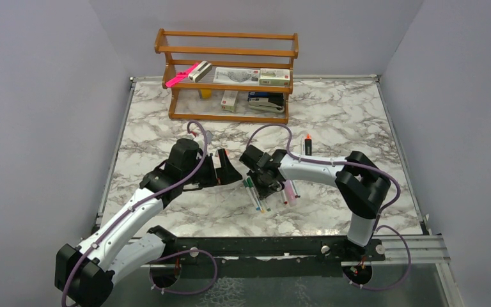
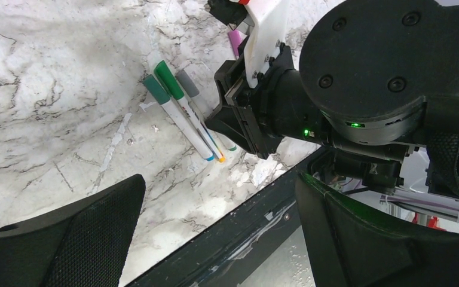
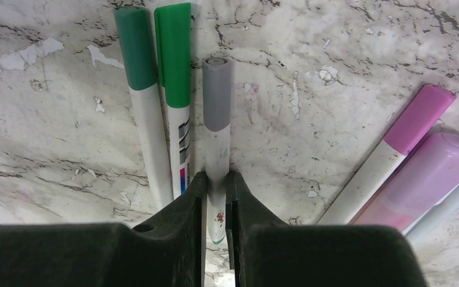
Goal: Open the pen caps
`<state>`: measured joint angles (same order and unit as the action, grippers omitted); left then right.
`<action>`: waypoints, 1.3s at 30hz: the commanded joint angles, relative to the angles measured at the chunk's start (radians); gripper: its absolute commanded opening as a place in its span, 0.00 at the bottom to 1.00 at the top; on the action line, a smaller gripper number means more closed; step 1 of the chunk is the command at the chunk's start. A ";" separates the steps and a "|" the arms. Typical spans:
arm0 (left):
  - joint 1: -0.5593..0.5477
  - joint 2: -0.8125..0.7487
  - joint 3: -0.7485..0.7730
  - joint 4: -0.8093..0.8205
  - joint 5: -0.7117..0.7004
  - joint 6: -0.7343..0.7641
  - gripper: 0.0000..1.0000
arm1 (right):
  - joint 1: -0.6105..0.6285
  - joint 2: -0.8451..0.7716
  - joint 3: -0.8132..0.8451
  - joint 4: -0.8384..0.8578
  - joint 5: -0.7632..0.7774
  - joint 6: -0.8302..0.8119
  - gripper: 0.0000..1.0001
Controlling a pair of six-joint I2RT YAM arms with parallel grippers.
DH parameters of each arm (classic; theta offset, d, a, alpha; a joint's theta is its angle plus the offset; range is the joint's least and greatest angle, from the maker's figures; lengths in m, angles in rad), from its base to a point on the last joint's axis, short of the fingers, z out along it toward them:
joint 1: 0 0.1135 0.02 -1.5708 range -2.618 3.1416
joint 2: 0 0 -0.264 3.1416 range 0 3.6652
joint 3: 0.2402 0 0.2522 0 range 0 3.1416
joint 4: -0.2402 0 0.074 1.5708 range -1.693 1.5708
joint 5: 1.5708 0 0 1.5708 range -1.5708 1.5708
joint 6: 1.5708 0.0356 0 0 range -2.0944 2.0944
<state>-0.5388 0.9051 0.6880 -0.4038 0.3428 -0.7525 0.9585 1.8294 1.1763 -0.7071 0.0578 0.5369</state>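
The wooden rack [image 1: 229,51] stands at the far edge of the marble surface [image 1: 153,141]. Its middle shelf carries a long bright-pink item [image 1: 180,77], a small box [image 1: 199,70], a flat packet [image 1: 236,75] and another box [image 1: 275,77]. The lower shelf holds a yellow piece [image 1: 205,93], a white box [image 1: 229,100] and a dark item [image 1: 265,101].

The markers lie loose on the surface, all capped. The right claw [image 3: 216,179] is clenched on the white barrel of the grey-capped marker [image 3: 217,92], just below its cap. Beside it are the bright green cap [image 3: 174,54] and the dark green cap [image 3: 135,45]. The pink cap [image 3: 418,119] is well apart. The left claw [image 1: 227,167] hangs released nearby.
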 commanded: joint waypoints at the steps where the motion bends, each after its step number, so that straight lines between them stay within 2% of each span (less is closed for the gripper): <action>1: -0.003 0.003 -0.001 0.029 0.046 0.010 0.99 | 0.008 -0.032 0.038 -0.029 -0.018 -0.031 0.11; 4: -0.003 0.023 0.001 0.045 0.044 0.008 0.99 | -0.021 -0.055 0.087 -0.053 -0.026 -0.062 0.10; 11: -0.003 0.081 -0.003 0.173 0.056 -0.058 0.99 | -0.173 -0.195 0.092 -0.043 -0.161 -0.112 0.10; 17: -0.004 0.177 -0.033 0.364 0.092 -0.181 0.99 | -0.212 -0.283 0.051 0.064 -0.328 -0.125 0.09; 24: -0.012 0.309 -0.034 0.582 0.090 -0.313 0.99 | -0.231 -0.296 0.002 0.206 -0.463 -0.111 0.10; 30: -0.033 0.376 -0.025 0.642 0.058 -0.357 0.99 | -0.232 -0.319 -0.064 0.309 -0.549 -0.065 0.09; 39: -0.064 0.396 -0.003 0.617 -0.012 -0.339 0.99 | -0.232 -0.341 -0.130 0.388 -0.648 -0.031 0.09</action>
<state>-0.5892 1.2797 0.6613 0.1589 0.3965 -1.0863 0.6979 1.5291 1.0416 -0.4301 -0.4362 0.4889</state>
